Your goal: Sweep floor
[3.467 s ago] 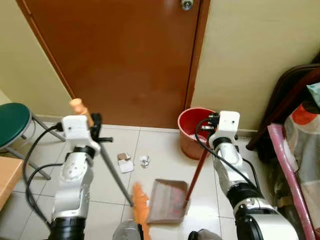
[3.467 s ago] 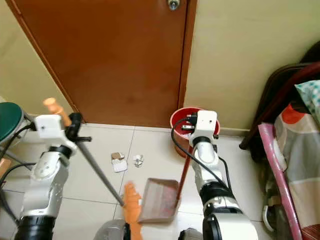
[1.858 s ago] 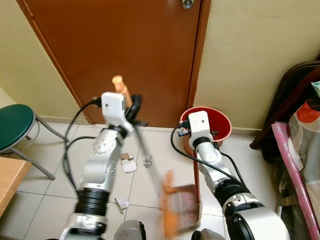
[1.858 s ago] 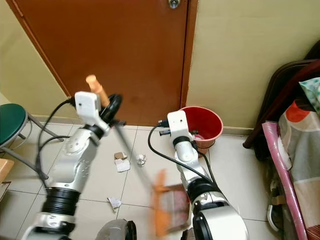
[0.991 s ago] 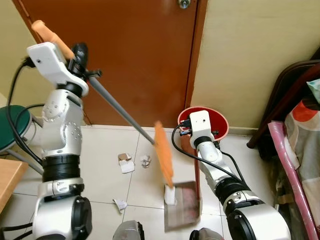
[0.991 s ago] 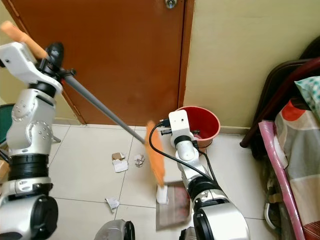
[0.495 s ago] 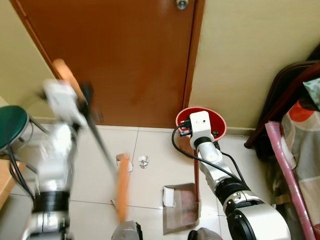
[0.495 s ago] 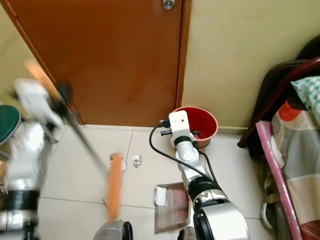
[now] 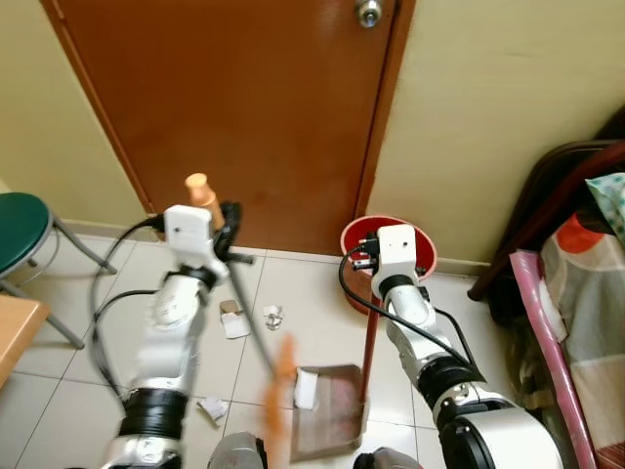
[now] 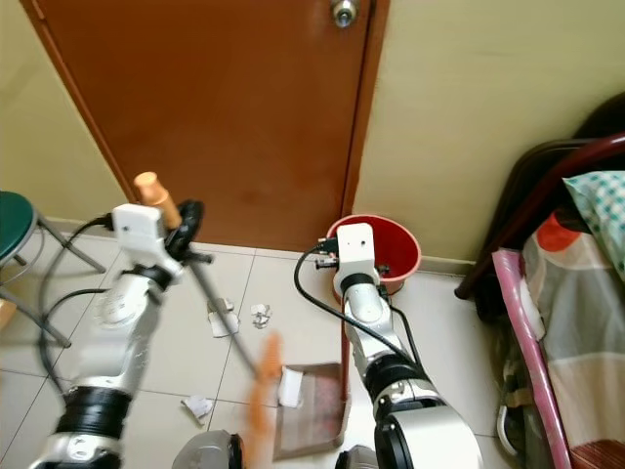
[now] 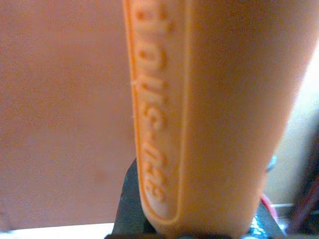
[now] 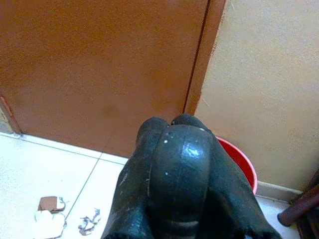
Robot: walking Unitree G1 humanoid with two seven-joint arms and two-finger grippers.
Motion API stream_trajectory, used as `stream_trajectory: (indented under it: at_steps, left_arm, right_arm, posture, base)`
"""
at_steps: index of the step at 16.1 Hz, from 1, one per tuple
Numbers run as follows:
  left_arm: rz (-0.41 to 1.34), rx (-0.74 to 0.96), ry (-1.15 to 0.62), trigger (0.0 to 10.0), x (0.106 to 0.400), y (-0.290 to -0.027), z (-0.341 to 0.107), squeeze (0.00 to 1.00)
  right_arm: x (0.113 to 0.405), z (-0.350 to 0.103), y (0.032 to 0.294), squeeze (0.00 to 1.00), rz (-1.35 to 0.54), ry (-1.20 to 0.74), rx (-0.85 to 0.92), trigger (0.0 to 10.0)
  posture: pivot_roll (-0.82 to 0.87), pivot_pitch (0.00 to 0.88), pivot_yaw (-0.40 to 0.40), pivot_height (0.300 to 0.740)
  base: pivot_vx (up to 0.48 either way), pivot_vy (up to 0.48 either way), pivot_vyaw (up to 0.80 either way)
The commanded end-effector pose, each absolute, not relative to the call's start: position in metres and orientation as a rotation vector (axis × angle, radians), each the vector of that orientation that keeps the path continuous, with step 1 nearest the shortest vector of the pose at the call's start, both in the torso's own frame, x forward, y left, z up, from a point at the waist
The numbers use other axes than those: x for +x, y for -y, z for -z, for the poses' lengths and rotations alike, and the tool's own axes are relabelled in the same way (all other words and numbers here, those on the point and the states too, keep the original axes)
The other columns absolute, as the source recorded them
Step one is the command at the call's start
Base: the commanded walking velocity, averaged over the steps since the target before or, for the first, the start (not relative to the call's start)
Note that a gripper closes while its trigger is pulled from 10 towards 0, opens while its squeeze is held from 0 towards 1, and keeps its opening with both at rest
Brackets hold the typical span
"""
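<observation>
My left gripper [image 9: 229,244] is shut on the broom's grey shaft [image 9: 249,327], just below its orange handle end [image 9: 198,187], which looms large as the orange handle [image 11: 199,109] in the left wrist view. The blurred orange broom head [image 9: 277,391] is at the left edge of the brown dustpan [image 9: 332,410]. A white paper piece [image 9: 305,388] lies in the pan. My right gripper [image 9: 375,264] is shut on the dustpan's red upright handle [image 9: 368,342]. Paper scraps [image 9: 234,319] and a crumpled bit [image 9: 272,316] lie on the tiles near the door, and another scrap [image 9: 210,408] is nearer me.
A red bucket [image 9: 422,244] stands against the wall behind my right arm. The brown door [image 9: 244,107] is shut ahead. A green stool [image 9: 18,217] and a wooden table corner [image 9: 14,332] are on the left. A dark chair frame [image 9: 547,195] and pink-edged bedding [image 9: 576,332] crowd the right.
The broom has swung from the left back toward the dustpan, its head now at the pan's left edge. The right arm and dustpan moved a little. The camera shifted slightly.
</observation>
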State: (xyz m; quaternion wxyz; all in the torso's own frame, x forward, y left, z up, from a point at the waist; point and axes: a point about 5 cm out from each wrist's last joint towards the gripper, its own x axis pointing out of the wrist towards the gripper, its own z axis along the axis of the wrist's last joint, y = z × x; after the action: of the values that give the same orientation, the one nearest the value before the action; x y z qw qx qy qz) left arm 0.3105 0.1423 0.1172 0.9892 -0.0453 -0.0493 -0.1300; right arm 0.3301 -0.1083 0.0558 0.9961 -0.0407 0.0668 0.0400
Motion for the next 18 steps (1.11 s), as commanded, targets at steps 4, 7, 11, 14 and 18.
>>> stream_trajectory:
  at_steps: [4,7,11,14,18]
  left_arm:
    - [0.272,-0.175,0.169,10.0,0.323,-0.127,-0.139,0.00]
    - [0.199,-0.159,0.179,10.0,0.330,-0.149,-0.138,0.00]
    - [-0.008,-0.407,0.148,10.0,0.339,-0.187,-0.136,0.00]
    - [0.032,-0.412,0.185,10.0,0.347,-0.173,-0.148,0.00]
    - [0.066,-0.294,0.177,10.0,0.341,-0.182,-0.143,0.00]
  right_arm:
    - [0.334,-0.062,0.112,0.00,-0.063,-0.108,-0.059,10.0]
    - [0.332,-0.059,0.116,0.00,-0.047,-0.119,-0.046,10.0]
    - [0.332,-0.057,0.120,0.00,-0.031,-0.129,-0.022,10.0]
    - [0.334,-0.059,0.117,0.00,-0.038,-0.131,-0.032,10.0]
    - [0.334,-0.061,0.124,0.00,-0.018,-0.112,-0.020,10.0]
  posture:
    - [0.06,0.000,-0.015,0.740]
    - [0.05,0.000,-0.015,0.740]
    - [0.06,0.000,-0.010,0.740]
    - [0.06,0.000,-0.002,0.740]
    - [0.06,0.000,0.008,0.740]
  base:
    - [0.000,0.000,0.00]
    - [0.000,0.000,0.00]
    - [0.000,0.000,0.00]
    - [0.000,0.000,0.00]
    - [0.000,0.000,0.00]
